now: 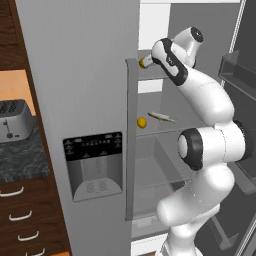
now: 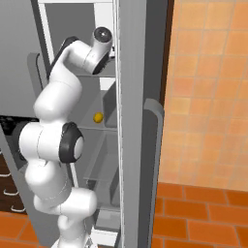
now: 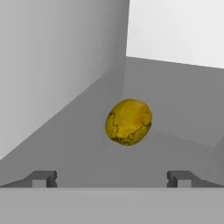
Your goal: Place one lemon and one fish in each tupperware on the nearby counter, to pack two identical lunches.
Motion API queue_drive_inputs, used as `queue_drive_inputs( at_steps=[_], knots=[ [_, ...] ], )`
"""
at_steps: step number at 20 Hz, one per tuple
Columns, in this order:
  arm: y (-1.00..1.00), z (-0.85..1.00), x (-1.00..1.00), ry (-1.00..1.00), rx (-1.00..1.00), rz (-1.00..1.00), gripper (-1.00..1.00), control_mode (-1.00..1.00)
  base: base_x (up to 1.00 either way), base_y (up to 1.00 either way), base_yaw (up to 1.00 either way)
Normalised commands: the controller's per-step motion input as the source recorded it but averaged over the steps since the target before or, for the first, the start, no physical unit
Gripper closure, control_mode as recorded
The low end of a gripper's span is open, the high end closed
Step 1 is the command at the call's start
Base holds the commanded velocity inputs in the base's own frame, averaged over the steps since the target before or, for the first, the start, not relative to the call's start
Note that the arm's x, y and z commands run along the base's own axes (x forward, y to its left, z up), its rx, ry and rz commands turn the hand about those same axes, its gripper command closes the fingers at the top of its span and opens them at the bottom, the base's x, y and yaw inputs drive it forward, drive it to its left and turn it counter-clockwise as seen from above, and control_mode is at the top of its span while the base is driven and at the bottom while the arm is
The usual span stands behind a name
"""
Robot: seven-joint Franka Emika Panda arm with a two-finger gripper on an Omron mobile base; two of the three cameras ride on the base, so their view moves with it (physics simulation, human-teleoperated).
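In the hand view a yellow lemon [image 3: 128, 121] lies on a grey fridge shelf, just ahead of my gripper [image 3: 112, 179] and centred between its fingers. The gripper is open and touches nothing. In the left base view this lemon [image 1: 142, 62] peeks out on the upper shelf at the hand's tip. One shelf lower lie a second lemon [image 1: 142, 122] [image 2: 98, 117] and, to its right, a slender fish [image 1: 162, 117]. The marbled counter [image 1: 20, 155] is at the left. The tupperware is out of view.
A steel toaster [image 1: 14, 120] stands on the counter above dark drawers [image 1: 20, 215]. The shut grey fridge door [image 1: 80, 100] with a dispenser panel lies between counter and arm. An open door with bins [image 1: 240, 75] flanks the arm's right; its edge [image 2: 131, 121] fills the right base view's middle.
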Motion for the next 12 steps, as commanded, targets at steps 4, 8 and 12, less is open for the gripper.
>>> queue_drive_inputs(
  at_steps=[4, 8, 12],
  knots=[
    [0.00, -0.16, 0.41, 0.00, 0.00, 0.02, -1.00, -1.00, 0.00, 0.00, 0.00],
    [0.01, -0.18, 0.42, 0.00, -0.01, 0.02, -1.00, -1.00, 0.00, 0.00, 0.00],
    [0.03, -0.15, 0.39, 0.01, -0.01, 0.01, -1.00, -1.00, 0.00, 0.00, 0.00]
  ],
)
